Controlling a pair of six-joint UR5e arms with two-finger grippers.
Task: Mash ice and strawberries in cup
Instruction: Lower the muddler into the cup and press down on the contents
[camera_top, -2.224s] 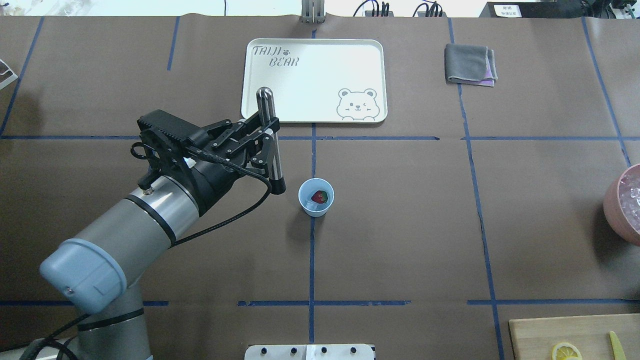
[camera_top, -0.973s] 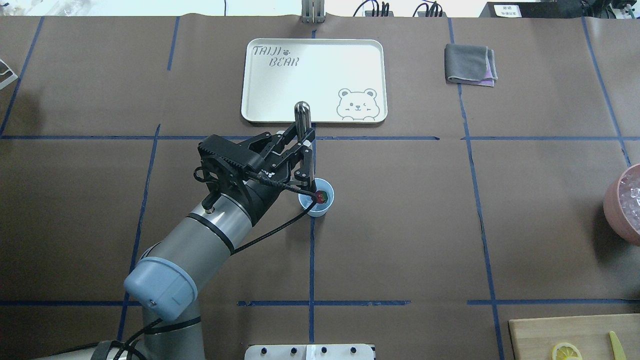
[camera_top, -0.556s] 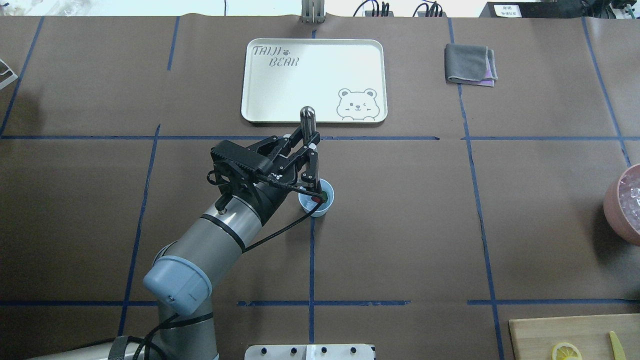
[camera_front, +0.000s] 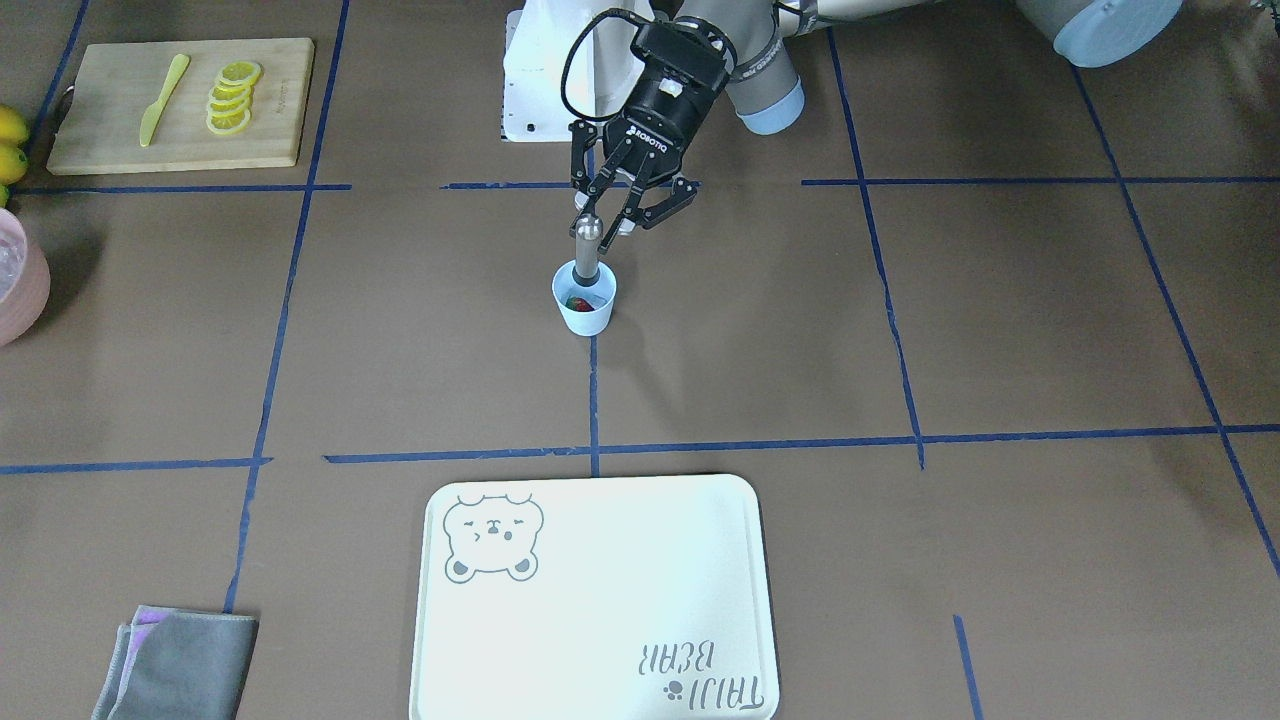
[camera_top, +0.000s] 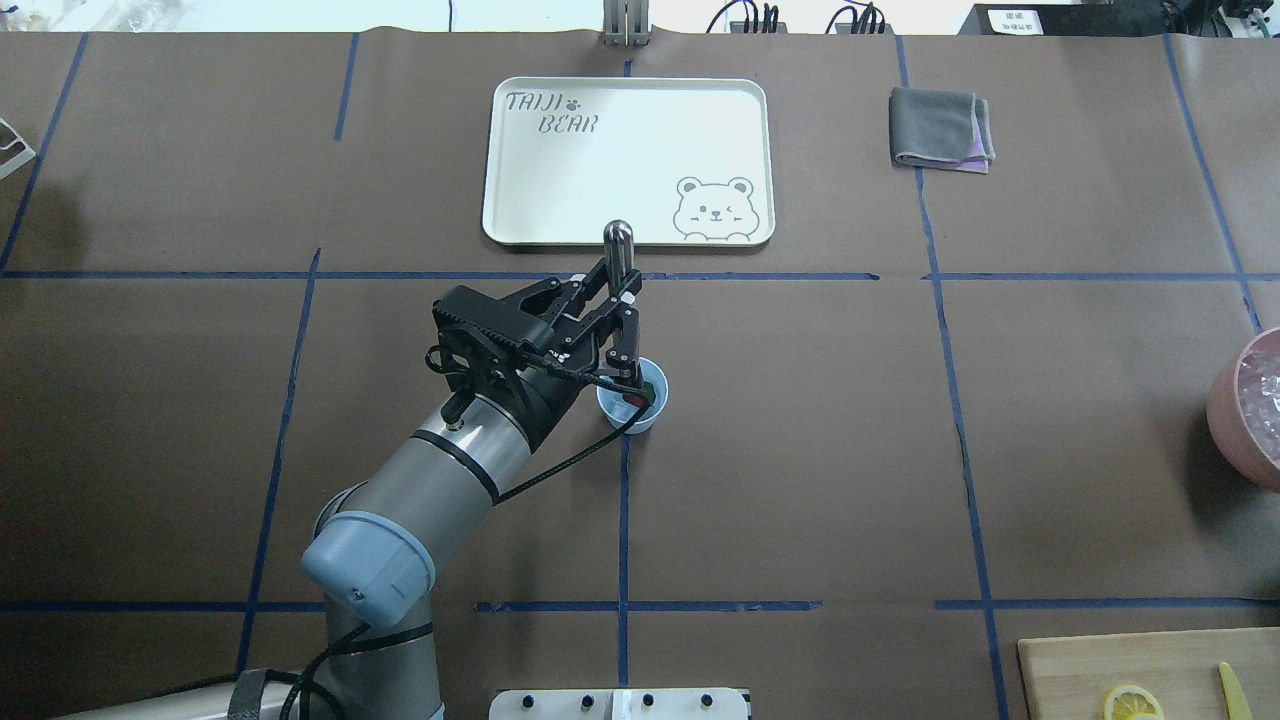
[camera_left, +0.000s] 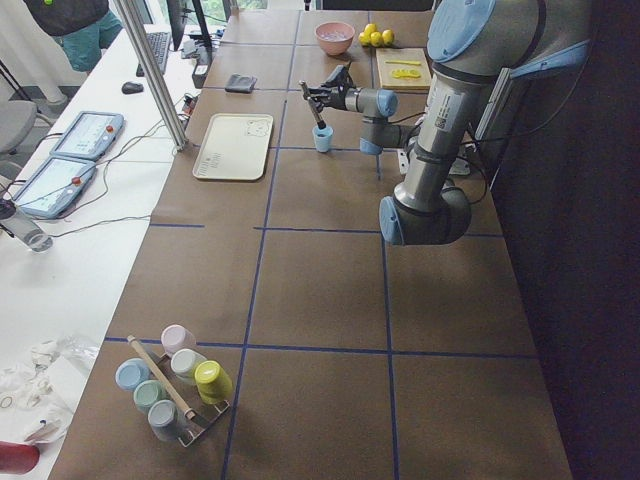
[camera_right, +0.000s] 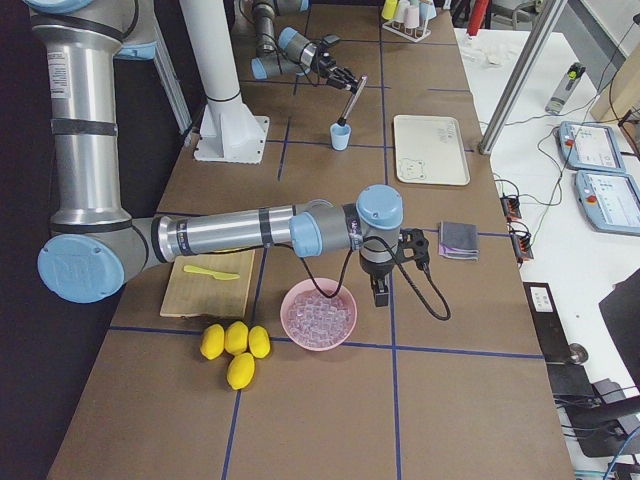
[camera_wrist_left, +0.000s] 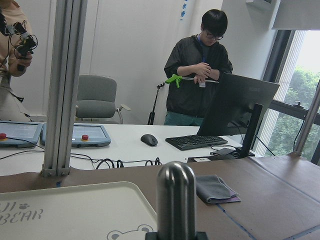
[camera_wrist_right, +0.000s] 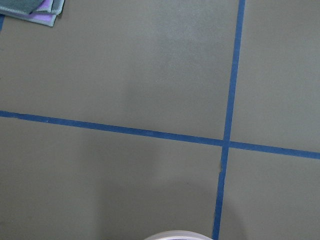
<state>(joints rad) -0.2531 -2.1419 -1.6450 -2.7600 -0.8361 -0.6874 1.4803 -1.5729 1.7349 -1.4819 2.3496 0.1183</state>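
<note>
The pale blue cup (camera_front: 586, 312) (camera_top: 654, 398) stands near the middle of the table on a blue tape line. A red strawberry (camera_front: 576, 303) (camera_top: 632, 403) lies inside it. I can make out the ice in the cup. My left gripper (camera_front: 601, 222) (camera_top: 622, 312) is shut on a steel muddler (camera_front: 586, 252) (camera_top: 618, 242) held nearly upright, its lower end at the cup's mouth, above the strawberry. The muddler's rounded top (camera_wrist_left: 176, 197) shows at the bottom of the left wrist view. My right gripper (camera_right: 383, 292) hangs beside the pink bowl; it is open.
A white bear tray (camera_top: 620, 150) lies beyond the cup. A folded grey cloth (camera_top: 940, 128) sits at the far right. The pink bowl (camera_top: 1240, 415) (camera_right: 318, 316) holds ice cubes. A cutting board (camera_front: 110, 120) carries lemon slices and a yellow knife. Whole lemons (camera_right: 232, 346) lie near the bowl.
My left arm carried the muddler rightward from left of the cup to above it, then lowered its end to the cup's mouth, above the strawberry.
</note>
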